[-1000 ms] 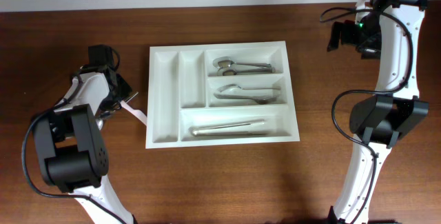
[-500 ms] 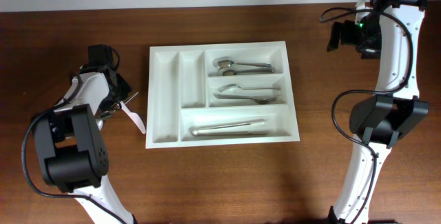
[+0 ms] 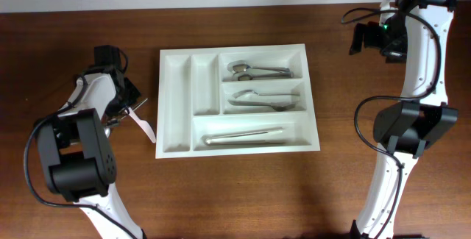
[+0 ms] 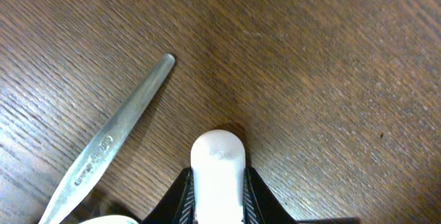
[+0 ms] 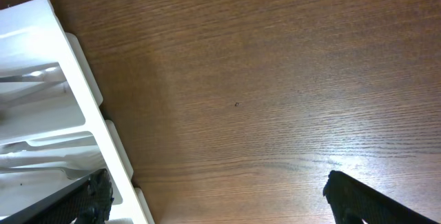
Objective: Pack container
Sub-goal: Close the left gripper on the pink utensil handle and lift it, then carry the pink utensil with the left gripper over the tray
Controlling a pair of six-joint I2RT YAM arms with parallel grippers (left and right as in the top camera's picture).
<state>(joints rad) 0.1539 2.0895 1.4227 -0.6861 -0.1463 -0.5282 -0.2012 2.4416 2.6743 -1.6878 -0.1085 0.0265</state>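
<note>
The container, a white cutlery tray (image 3: 235, 48), lies mid-table. Its three long compartments hold metal cutlery (image 3: 257, 70), and its two narrow upright ones look empty. My left gripper (image 3: 125, 108) is left of the tray, low over the table. It is shut on the white handle (image 4: 218, 156) of a utensil, whose other end (image 3: 144, 126) points towards the tray's left rim. My right gripper (image 3: 364, 39) is open and empty, up at the far right beyond the tray's right edge (image 5: 77, 117).
A loose metal utensil handle (image 4: 114, 141) lies on the wood just left of my left gripper's fingers (image 4: 218, 186). The table is dark brown wood. The right gripper's fingers (image 5: 220, 203) hang over bare wood beside the tray.
The white utensil in my left gripper has swung so its free end points more towards the table's front. My left wrist has shifted slightly. My right arm has not moved.
</note>
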